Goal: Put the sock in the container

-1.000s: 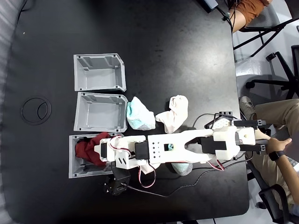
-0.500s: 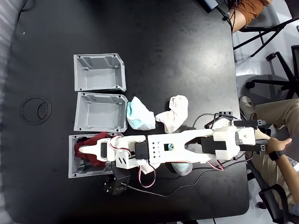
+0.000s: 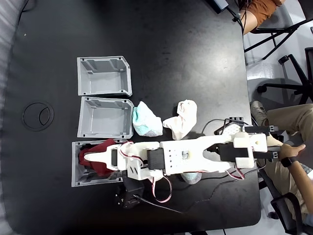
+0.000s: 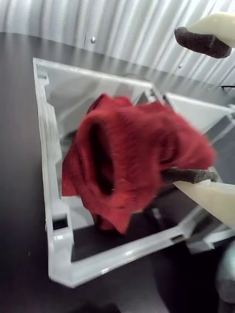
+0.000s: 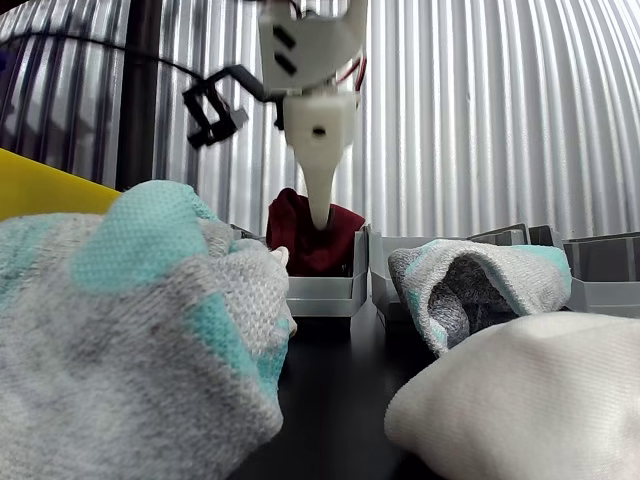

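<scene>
Wrist view: sock (image 4: 129, 159) sits bunched inside the container (image 4: 54, 215), piled above the rim, part draped toward the near wall. Gripper (image 4: 193, 105) released, jaws wide apart; the lower finger touches the sock's right edge, the upper finger is well clear above it. Fixed view: sock (image 3: 98, 155) lies in the lowest of three bins (image 3: 74, 166), gripper (image 3: 90, 159) over it. Judgement: the placing looks essentially done. Left: withdraw without snagging the fabric on the lower finger.
</scene>
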{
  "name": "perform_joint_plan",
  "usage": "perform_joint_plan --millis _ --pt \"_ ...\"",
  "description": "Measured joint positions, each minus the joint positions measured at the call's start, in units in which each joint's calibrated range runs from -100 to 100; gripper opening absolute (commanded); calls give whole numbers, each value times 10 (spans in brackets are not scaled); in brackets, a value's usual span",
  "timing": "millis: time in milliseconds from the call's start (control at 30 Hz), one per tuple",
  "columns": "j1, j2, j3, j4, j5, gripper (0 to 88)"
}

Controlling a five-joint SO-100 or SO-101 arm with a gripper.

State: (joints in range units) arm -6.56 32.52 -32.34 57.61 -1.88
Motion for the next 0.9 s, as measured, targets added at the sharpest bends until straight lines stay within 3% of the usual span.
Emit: perform_joint_plan --millis 533,633,800,900 --pt "13 -151 0 242 0 372" --pt "12 -223 0 286 0 279" --pt "13 -342 0 352 -1 14" --pt "13 -411 0 384 -1 29"
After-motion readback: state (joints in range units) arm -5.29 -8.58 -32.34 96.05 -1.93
